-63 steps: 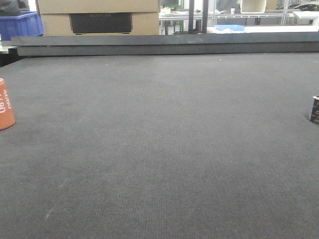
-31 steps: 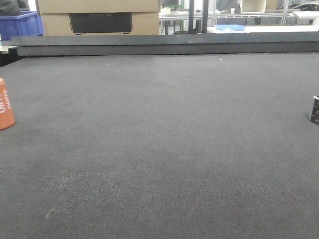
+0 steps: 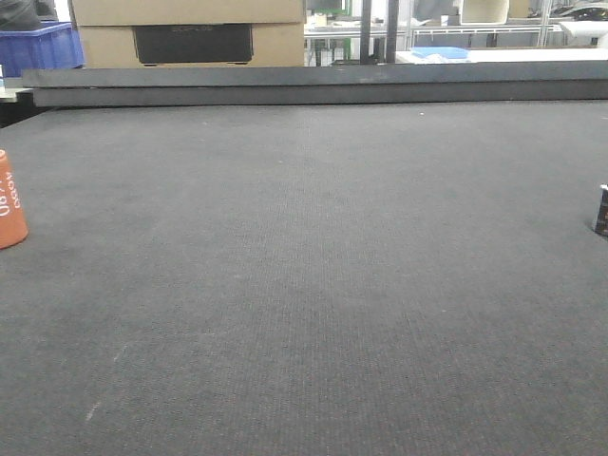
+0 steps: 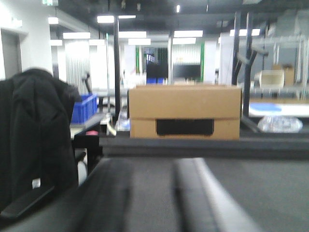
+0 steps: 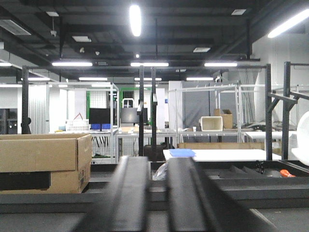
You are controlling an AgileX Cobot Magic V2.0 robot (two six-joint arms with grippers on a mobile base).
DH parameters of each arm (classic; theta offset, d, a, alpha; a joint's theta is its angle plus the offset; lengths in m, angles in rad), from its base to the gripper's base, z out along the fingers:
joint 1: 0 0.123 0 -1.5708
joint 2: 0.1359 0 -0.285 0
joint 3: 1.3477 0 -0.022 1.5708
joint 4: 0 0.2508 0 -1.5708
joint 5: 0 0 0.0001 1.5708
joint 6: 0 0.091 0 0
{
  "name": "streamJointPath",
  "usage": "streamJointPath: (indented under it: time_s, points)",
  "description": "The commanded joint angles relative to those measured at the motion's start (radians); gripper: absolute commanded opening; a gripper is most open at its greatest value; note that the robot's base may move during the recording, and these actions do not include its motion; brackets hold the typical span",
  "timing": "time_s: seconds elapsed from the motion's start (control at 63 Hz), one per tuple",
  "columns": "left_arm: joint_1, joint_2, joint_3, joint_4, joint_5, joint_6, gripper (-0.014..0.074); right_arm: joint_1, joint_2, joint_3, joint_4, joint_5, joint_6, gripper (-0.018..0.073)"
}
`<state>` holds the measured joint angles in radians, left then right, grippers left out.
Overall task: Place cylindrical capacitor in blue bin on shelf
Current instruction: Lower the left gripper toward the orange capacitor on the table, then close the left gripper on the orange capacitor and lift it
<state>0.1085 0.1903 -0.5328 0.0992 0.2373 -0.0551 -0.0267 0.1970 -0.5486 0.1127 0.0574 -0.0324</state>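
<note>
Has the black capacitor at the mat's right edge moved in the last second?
Yes, slightly to the right: less of the black capacitor shows at the frame edge, while the orange cylinder sits unchanged.

Cardboard box [image 4: 185, 112] beyond gray table [image 4: 270, 193], black jacket [image 4: 34, 140] left

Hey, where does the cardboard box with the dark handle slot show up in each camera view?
Front-facing: cardboard box at top left, beyond the table.
Left wrist: cardboard box in the centre.
Right wrist: cardboard box at lower left, cut by the edge.
Shared landmark: the dark rail just in front of it.
</note>
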Motion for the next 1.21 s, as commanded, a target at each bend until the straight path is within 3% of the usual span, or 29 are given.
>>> streamJointPath:
  time_s: [0.0, 0.079, 0.206, 0.413, 0.572, 0.683, 0.921, 1.032, 1.191]
  points:
    - [-0.003, 0.087, -0.079, 0.006, 0.047, -0.002, 0.0377, 0.001, 0.084, -0.053, -0.009, 0.014, -0.004, 0.0276]
    - [-0.003, 0.143, -0.111, 0.006, 0.049, -0.002, 0.0481, 0.001, 0.149, -0.067, -0.009, 0.022, -0.004, 0.0430]
    - [-0.022, 0.227, -0.135, 0.006, 0.074, -0.002, 0.0582, 0.001, 0.217, -0.070, -0.009, 0.047, -0.004, 0.0570]
    - [-0.194, 0.323, -0.121, 0.006, 0.150, -0.002, 0.0590, 0.013, 0.238, -0.070, -0.009, 0.064, -0.004, 0.0557]
    - [-0.297, 0.403, -0.036, -0.081, 0.127, -0.002, 0.0590, 0.037, 0.238, -0.068, -0.009, 0.075, -0.004, 0.0557]
    - [-0.300, 0.458, 0.065, -0.159, -0.014, -0.005, 0.0583, 0.039, 0.238, -0.068, -0.009, 0.089, -0.004, 0.0557]
    - [-0.300, 0.628, 0.302, -0.166, -0.503, -0.007, 0.0560, 0.047, 0.238, -0.068, -0.009, 0.102, -0.004, 0.0557]
    - [-0.284, 0.740, 0.322, -0.193, -0.627, 0.002, 0.0560, 0.052, 0.238, -0.068, -0.009, 0.102, -0.004, 0.0557]
    - [-0.213, 0.922, 0.320, -0.201, -0.819, 0.002, 0.0560, 0.052, 0.238, -0.068, -0.009, 0.102, -0.004, 0.0557]
